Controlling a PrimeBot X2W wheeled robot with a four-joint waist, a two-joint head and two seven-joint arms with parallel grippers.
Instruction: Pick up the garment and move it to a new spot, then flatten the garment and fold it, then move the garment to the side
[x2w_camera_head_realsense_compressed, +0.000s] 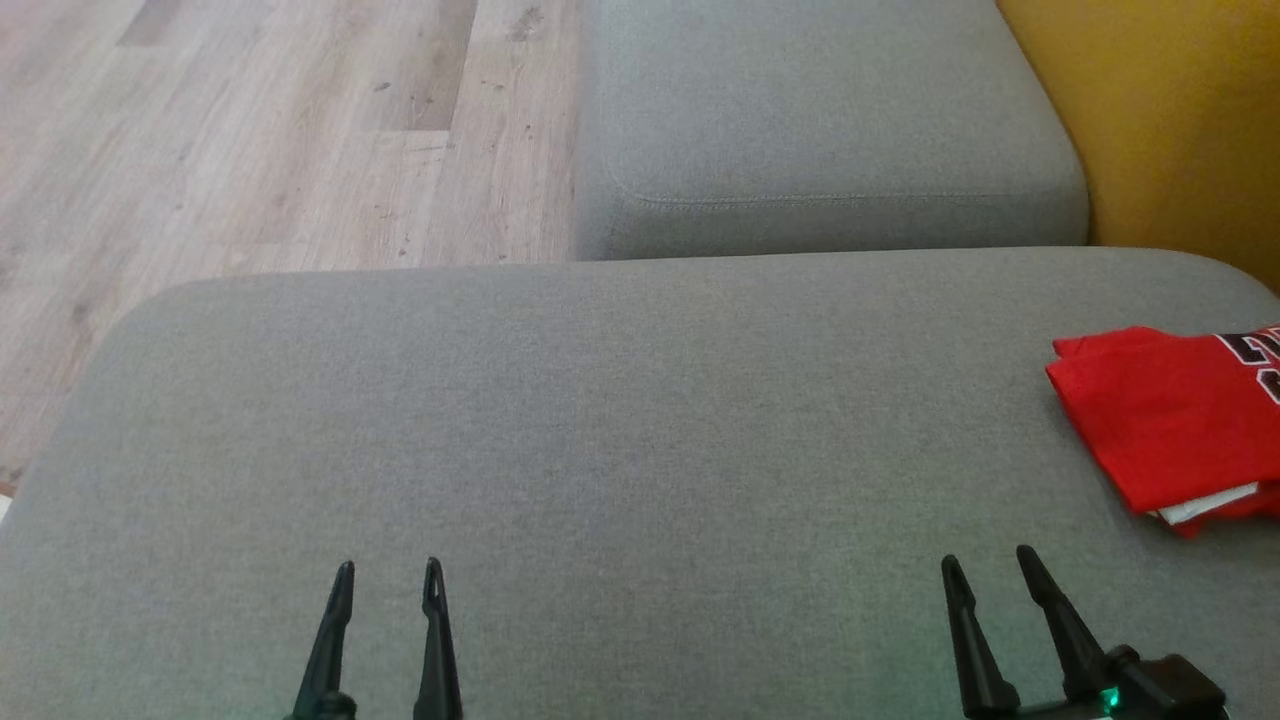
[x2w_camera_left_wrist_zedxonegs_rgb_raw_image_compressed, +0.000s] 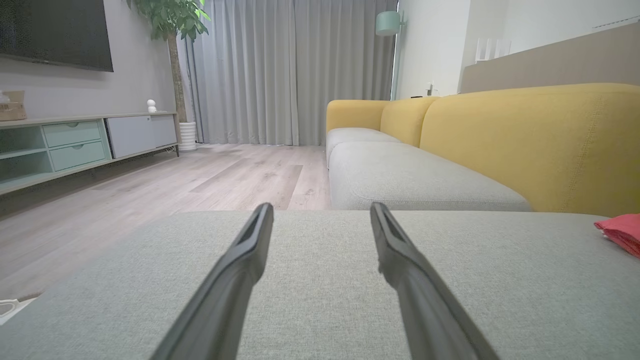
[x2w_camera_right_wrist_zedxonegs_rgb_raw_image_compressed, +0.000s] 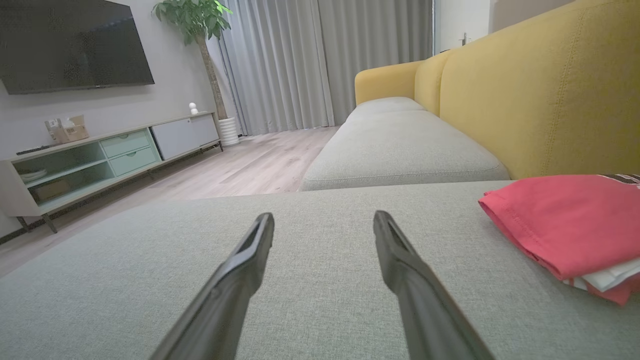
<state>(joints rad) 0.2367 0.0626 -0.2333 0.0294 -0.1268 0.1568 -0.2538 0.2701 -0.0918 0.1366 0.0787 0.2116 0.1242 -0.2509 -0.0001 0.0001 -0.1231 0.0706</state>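
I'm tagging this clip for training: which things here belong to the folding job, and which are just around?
Job: red garment, folded, on the grey seat cushion; left gripper, right gripper, both open.
Just around: television, potted plant, cabinet, curtains, yellow backrest, wood floor.

— What's lying on the grey sofa cushion?
— A folded red shirt, flat near its right edge, with a white layer showing underneath.
— And past it?
— A second grey cushion, abutting.
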